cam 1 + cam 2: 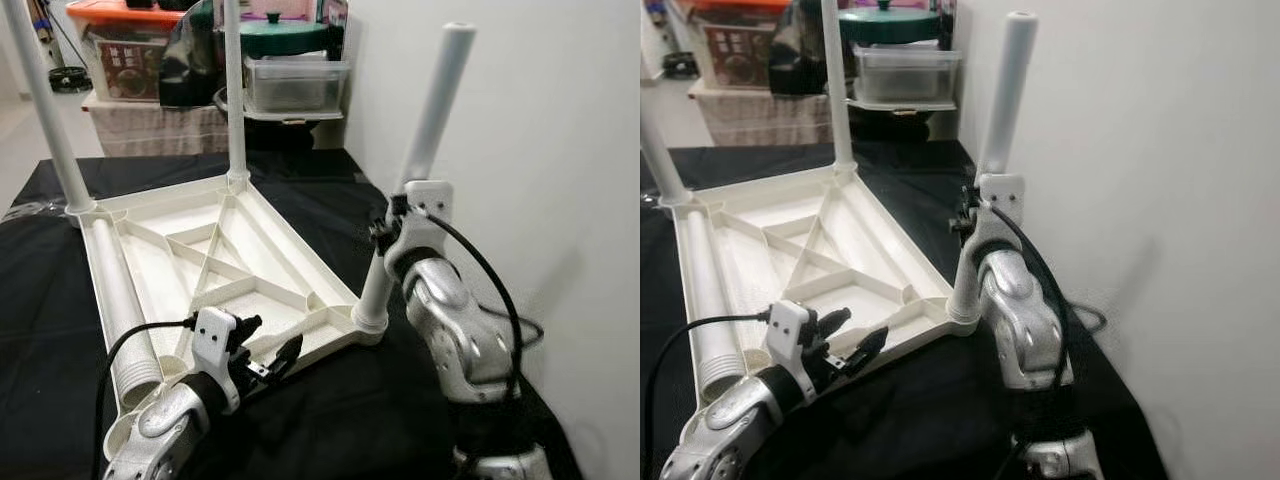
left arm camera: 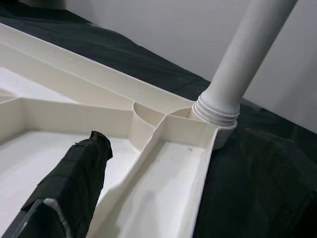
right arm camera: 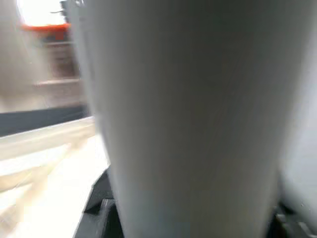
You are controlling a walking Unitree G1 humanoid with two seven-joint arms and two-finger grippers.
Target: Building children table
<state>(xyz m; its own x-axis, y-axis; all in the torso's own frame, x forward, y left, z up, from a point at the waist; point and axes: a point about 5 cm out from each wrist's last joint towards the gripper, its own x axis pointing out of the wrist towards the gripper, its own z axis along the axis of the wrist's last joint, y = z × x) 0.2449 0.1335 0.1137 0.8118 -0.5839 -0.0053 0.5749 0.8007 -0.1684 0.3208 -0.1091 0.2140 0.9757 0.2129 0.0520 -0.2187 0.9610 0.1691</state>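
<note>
right gripper (image 1: 385, 232) clamped on leg (image 1: 420, 160), left gripper (image 1: 268, 352) open, bracing tabletop (image 1: 250, 270). Keep leg vertical, twist till threads seat.

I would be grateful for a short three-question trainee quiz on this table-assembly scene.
1. True or false: the tabletop lies underside up on the black cloth.
2. How many legs stand upright in corner sockets? A) one B) three C) four
3. Which gripper is at the near-right leg?

Key:
1. True; its ribs face up.
2. B; a fourth leg lies along the tabletop's edge.
3. The right gripper; the left gripper rests at the tabletop's near edge.
</note>
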